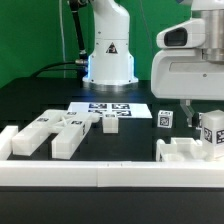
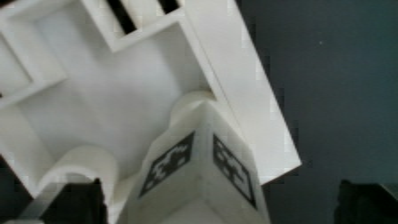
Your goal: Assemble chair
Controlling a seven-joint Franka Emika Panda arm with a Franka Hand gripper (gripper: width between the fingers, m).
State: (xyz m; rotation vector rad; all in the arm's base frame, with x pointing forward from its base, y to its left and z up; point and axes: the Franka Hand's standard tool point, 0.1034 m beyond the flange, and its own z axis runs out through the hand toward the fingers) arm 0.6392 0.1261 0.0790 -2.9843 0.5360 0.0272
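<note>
The chair is in loose white pieces. A wide slotted frame piece [image 1: 178, 152] [image 2: 125, 90] lies at the exterior view's right. A chunky tagged block [image 1: 213, 132] [image 2: 196, 165] stands upright against it. My gripper [image 1: 195, 112] [image 2: 217, 205] hangs just above this block and is open. The dark fingers [image 2: 68, 200] stand on either side of the block with a gap, and nothing is held. A smaller tagged block [image 1: 165, 120] stands well behind the frame. Several more white pieces [image 1: 62, 135] lie at the exterior view's left.
The marker board [image 1: 128, 106] lies flat in the middle with a small tagged piece [image 1: 110, 121] at its front edge. A white rail [image 1: 110, 176] borders the black table along the front. The robot's base [image 1: 108, 55] stands behind.
</note>
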